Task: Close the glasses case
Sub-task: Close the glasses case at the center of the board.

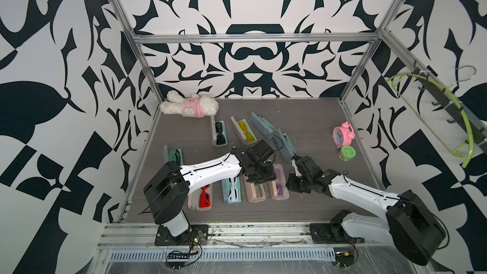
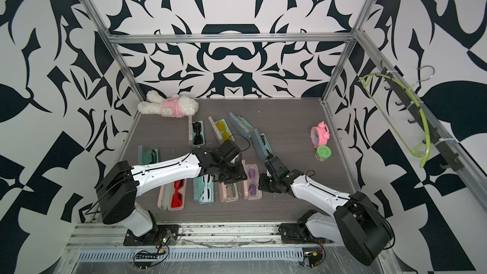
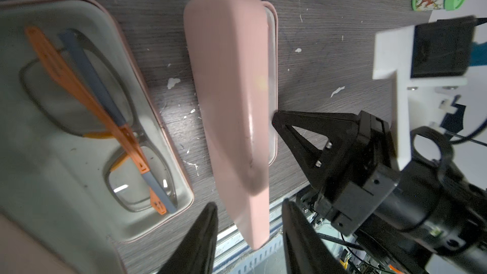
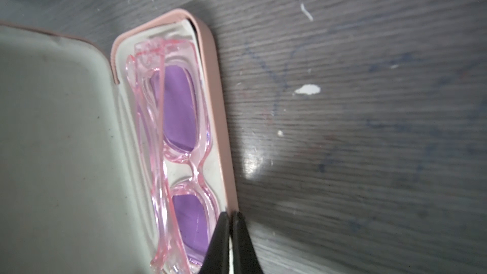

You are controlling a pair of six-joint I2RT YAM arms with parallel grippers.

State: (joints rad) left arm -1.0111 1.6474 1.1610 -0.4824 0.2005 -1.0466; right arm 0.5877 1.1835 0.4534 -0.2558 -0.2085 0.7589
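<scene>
Dark woodgrain table [image 1: 311,117], scuffed and flecked white. Plush bunny [image 1: 188,106] sits in the far left corner, pink clock [image 1: 342,135] and green jar [image 1: 346,154] by the right edge. Then nine glasses cases. Near side has the red case [image 1: 204,199], white case [image 1: 233,192], orange case [image 1: 257,193] and purple case [image 1: 279,185]. Further back are the black case [image 1: 220,133], yellow case [image 1: 246,131] and two grey cases [image 1: 263,126]. The teal case [image 1: 174,155] hugs the left edge.

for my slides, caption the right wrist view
Shut right gripper at the rim of the open pink case holding purple-lensed glasses
</scene>
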